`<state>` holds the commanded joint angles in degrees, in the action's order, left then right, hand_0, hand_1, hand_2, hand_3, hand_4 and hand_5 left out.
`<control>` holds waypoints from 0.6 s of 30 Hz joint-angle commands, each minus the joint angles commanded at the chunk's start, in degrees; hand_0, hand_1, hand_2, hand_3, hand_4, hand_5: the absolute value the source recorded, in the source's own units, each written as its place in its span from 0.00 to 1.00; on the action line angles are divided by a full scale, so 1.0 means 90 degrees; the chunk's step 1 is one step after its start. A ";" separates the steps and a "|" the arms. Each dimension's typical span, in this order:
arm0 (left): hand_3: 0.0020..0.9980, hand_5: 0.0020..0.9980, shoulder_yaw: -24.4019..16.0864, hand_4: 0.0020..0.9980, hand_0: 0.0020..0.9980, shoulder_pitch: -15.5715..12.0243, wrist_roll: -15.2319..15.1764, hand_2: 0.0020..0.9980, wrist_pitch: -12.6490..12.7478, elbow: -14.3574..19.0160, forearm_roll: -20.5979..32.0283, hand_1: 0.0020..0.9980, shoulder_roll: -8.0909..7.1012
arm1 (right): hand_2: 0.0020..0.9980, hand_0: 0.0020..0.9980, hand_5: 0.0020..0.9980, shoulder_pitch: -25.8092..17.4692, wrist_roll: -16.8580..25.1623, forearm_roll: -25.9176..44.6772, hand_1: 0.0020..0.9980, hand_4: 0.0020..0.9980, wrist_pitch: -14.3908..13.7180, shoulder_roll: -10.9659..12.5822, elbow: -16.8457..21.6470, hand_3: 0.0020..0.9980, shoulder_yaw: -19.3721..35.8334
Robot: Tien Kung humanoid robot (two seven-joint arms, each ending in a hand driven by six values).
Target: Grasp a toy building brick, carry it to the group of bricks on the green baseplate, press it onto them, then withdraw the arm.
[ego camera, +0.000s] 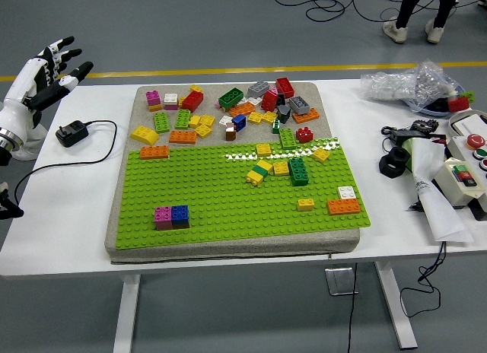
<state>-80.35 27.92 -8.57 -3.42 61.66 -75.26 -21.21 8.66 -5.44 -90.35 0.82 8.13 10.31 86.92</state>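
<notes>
The green baseplate (221,197) lies on a grey mat in the middle of the table. A magenta and blue brick group (171,216) stands near its front left corner. More bricks sit on its right half: a dark green one (297,170), yellow ones (281,168) and an orange one (343,206). Loose bricks (228,106) in several colours are heaped on the mat behind the plate. My left hand (47,70) hovers beyond the table's far left corner, fingers spread and empty, far from every brick. My right hand is out of view.
A black power plug (73,132) with its cable lies on the table left of the mat. At the right stand a control box with buttons (466,174), white paper (434,193), black parts (396,161) and a plastic bag (407,83). A person's legs (418,11) show at top right.
</notes>
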 joint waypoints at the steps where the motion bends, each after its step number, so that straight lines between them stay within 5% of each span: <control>1: 0.98 0.65 0.0010 0.89 1.00 -0.0002 0.0003 0.96 0.0026 -0.0019 -0.0023 1.00 0.0001 | 0.72 0.76 0.68 0.0001 0.0002 -0.0006 0.68 1.00 0.0000 -0.0004 0.0000 0.74 -0.0004; 11: 0.98 0.63 0.0096 0.90 1.00 0.0002 -0.0003 0.94 0.0256 -0.0045 -0.0170 1.00 -0.0042 | 0.72 0.76 0.68 0.0009 -0.0001 -0.0155 0.68 1.00 0.0025 -0.0011 0.0000 0.74 0.0024; 12: 0.97 0.50 0.0095 0.94 1.00 -0.0002 0.0001 0.92 0.0255 -0.0042 -0.0205 1.00 -0.0044 | 0.72 0.76 0.68 0.0006 -0.0003 -0.0165 0.68 1.00 0.0027 -0.0011 0.0000 0.74 0.0025; 17: 0.97 0.50 0.0078 0.94 1.00 -0.0053 0.0032 0.92 0.0225 0.0020 -0.0564 1.00 -0.0068 | 0.72 0.76 0.68 -0.0016 -0.0012 -0.0242 0.68 1.00 0.0037 -0.0002 0.0000 0.74 0.0038; 18: 0.98 0.40 0.0077 0.98 1.00 -0.0060 0.0035 0.90 0.0226 0.0028 -0.0606 1.00 -0.0071 | 0.72 0.76 0.68 -0.0017 -0.0013 -0.0249 0.68 1.00 0.0039 -0.0001 0.0000 0.74 0.0039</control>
<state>-79.66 27.38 -8.26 -1.38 61.92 -80.72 -21.85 8.50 -5.56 -92.59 1.16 8.12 10.31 87.27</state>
